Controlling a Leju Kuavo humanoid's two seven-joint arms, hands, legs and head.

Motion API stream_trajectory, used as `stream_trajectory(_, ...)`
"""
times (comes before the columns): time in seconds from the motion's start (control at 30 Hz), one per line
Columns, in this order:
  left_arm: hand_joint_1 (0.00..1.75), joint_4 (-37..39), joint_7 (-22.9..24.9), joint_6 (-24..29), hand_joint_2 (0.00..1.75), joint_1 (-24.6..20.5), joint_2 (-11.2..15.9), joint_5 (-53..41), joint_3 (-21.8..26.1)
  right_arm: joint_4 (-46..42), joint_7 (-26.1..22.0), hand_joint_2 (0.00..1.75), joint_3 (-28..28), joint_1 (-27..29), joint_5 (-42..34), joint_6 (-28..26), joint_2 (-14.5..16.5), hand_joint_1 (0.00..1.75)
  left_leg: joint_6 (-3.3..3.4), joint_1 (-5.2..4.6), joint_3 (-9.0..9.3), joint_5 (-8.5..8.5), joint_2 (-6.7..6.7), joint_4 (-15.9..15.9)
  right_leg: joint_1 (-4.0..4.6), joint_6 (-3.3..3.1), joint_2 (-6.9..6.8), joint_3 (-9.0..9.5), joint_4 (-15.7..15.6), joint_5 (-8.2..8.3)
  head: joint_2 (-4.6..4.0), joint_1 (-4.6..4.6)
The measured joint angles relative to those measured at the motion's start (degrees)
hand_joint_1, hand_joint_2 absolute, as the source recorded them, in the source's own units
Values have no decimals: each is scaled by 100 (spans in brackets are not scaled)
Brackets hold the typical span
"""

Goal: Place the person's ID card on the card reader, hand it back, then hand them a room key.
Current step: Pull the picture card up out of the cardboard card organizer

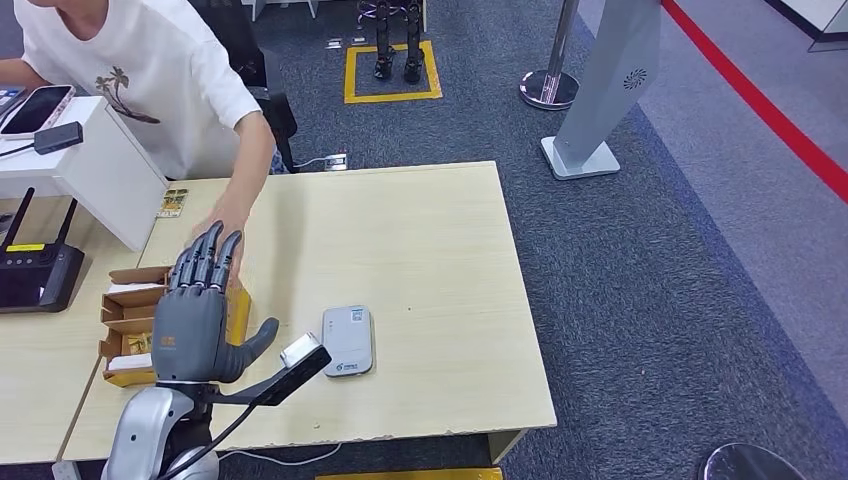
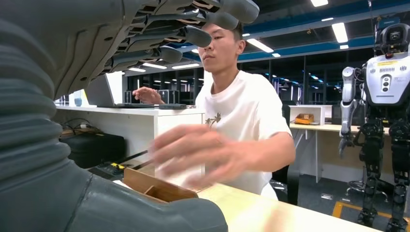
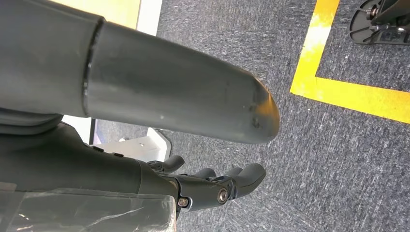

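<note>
My left hand (image 1: 195, 315) is raised above the left part of the wooden table (image 1: 430, 230), fingers stretched and apart, with nothing seen in it. In the left wrist view its fingers (image 2: 183, 34) reach forward. A person's hand (image 1: 222, 228) reaches in just beyond my fingertips and is blurred by motion (image 2: 203, 157); I cannot make out a card in it. The grey-white card reader (image 1: 348, 340) lies flat to the right of my thumb, with nothing on it. A cardboard tray (image 1: 125, 330) with cards in its slots sits under my hand. My right hand (image 3: 217, 186) hangs over the carpet, holding nothing.
A black router (image 1: 35, 275) and a white raised counter (image 1: 100, 170) with a phone (image 1: 38, 108) stand at the left. Small cards (image 1: 172, 202) lie near the person. A stanchion (image 1: 548, 88) and a grey sign stand (image 1: 600, 100) are on the carpet beyond the table.
</note>
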Motion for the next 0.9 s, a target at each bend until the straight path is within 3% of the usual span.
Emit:
stream_trajectory(0.43,0,-19,135,-275,175,519,226,-349,-1,0,1,0,-1,5,-28,-5,0,0,1,0,-1,-2,1,0,0,1,0,-1,0,-1,0,0)
stream_trajectory(0.7,0,-24,395,-736,175,947,738,-436,-2,0,1,0,-1,16,-63,1,0,0,2,0,-2,-3,4,-2,0,1,1,0,0,-2,0,0)
stream_trajectory(0.9,0,-189,736,-1201,175,1518,1424,-43,0,0,3,0,-3,24,-60,7,-2,0,3,1,-3,-6,2,-3,1,4,-1,-3,0,-8,0,-1)
